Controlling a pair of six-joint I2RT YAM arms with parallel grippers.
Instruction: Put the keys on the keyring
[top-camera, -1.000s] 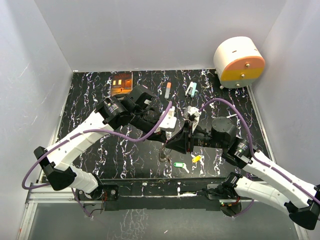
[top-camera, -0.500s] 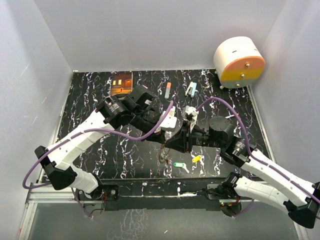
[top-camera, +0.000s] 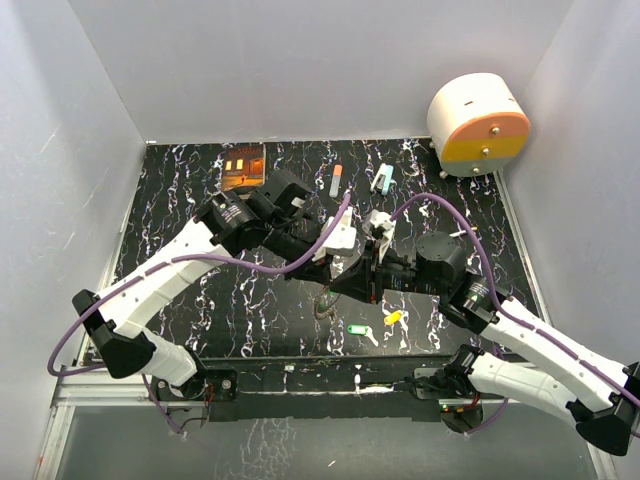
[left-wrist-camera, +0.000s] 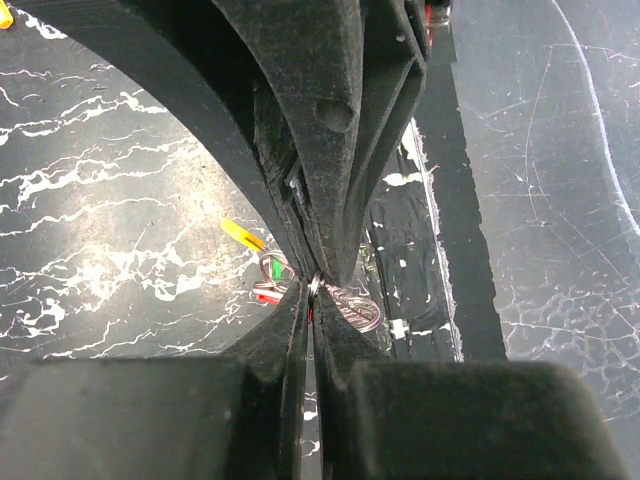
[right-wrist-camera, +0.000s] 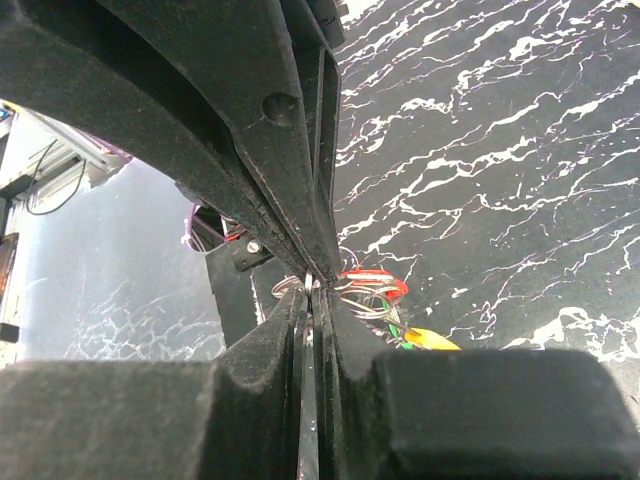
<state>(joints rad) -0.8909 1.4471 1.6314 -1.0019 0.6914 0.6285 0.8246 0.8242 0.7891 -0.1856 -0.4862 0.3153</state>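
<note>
My left gripper (top-camera: 333, 270) and right gripper (top-camera: 347, 282) meet tip to tip above the middle of the mat. Both are shut on the thin silvery wire of the keyring (top-camera: 327, 305), which hangs below them. In the left wrist view the left gripper (left-wrist-camera: 312, 288) pinches the wire, with silvery coils (left-wrist-camera: 352, 306) and red, green and yellow tags beside it. In the right wrist view the right gripper (right-wrist-camera: 311, 286) pinches the same wire, with a red tag (right-wrist-camera: 366, 275) and a yellow tag (right-wrist-camera: 432, 340) to its right. A green key (top-camera: 358, 329) and a yellow key (top-camera: 392, 318) lie loose on the mat.
An orange-capped marker (top-camera: 335, 180) and a small teal and white item (top-camera: 382, 179) lie at the back of the mat. A dark picture card (top-camera: 243, 166) lies at the back left. A white and orange drum (top-camera: 478, 124) stands at the back right. White walls enclose the mat.
Both grippers, still joined on the keyring, have shifted slightly towards the back of the mat. The loose green and yellow keys have not moved.
</note>
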